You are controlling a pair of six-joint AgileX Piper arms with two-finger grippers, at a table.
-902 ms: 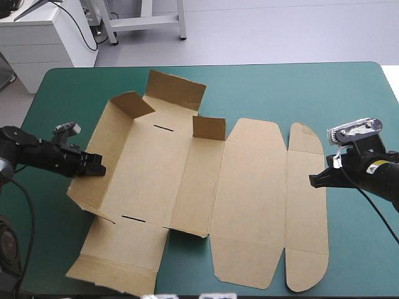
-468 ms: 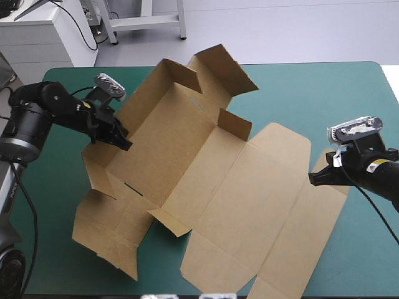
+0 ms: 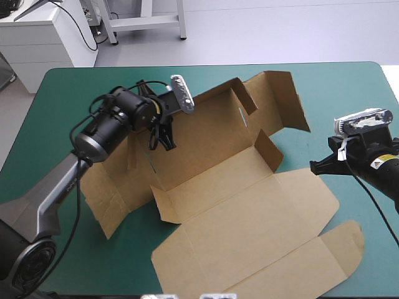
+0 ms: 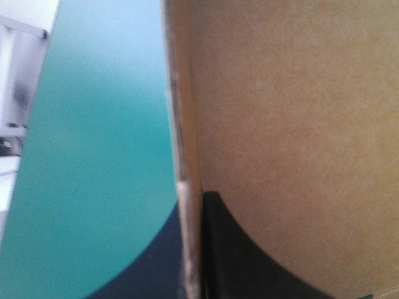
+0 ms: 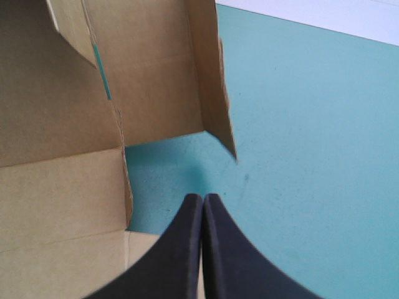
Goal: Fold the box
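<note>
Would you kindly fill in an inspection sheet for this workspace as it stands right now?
Surface: teal-green table cover, showing on all sides of the board.
Job's things: brown cut cardboard box sheet, partly raised; far walls stand up, wide near panels lie flat.
Clutter: nothing seen.
End effectors: left end effector shut on the edge of a raised wall; right end effector shut, holding nothing, over the cover beside the box's edge.
Cables: beyond the robot's own, a black one hanging by the white cabinet at the back left.
Surroundings: white drawer unit, metal frame stand and grey floor beyond the table.

Left pincer has swung from nine o'clock toward eleven, hauling the whole box round clockwise across the desk
</note>
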